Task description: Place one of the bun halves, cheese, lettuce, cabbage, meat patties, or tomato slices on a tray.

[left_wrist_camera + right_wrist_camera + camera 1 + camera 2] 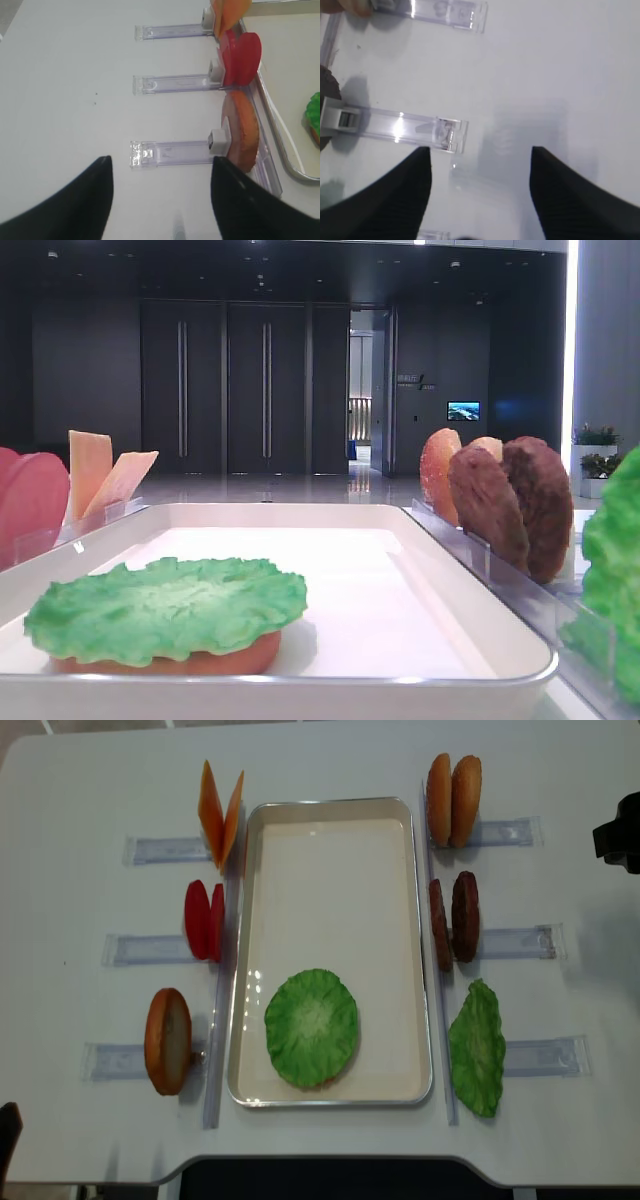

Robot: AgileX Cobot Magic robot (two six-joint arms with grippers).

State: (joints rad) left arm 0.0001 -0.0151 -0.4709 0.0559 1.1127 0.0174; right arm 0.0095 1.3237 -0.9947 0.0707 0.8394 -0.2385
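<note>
Nearest you, the white tray (420,950) sits in the middle of the white desk (80,800). At its near end a lettuce (312,1026) leaf lies flat on an orange-tan bun half (170,662), whose edge shows under the leaf in the low exterior view.

Clear plastic racks (150,949) flank the tray. On your left, going from near to far, one bun half (167,1040) stands on edge, then two tomato slices (204,919), then two cheese slices (220,812). On your right, a second lettuce leaf (476,1047) leans in its rack, then two meat patties (453,918), then two more bun halves (453,800).

Your left gripper (160,200) hangs released over bare desk beside the nearest left rack, nothing between its dark fingers. Your right gripper (480,192) is spread wide too, empty, over bare desk near a rack's end.

Beyond the desk the room is dark, with tall panelled doors (228,388), a lit doorway (362,390), a glossy floor and a small glowing screen (463,411). The wall lettering is too small to read.
</note>
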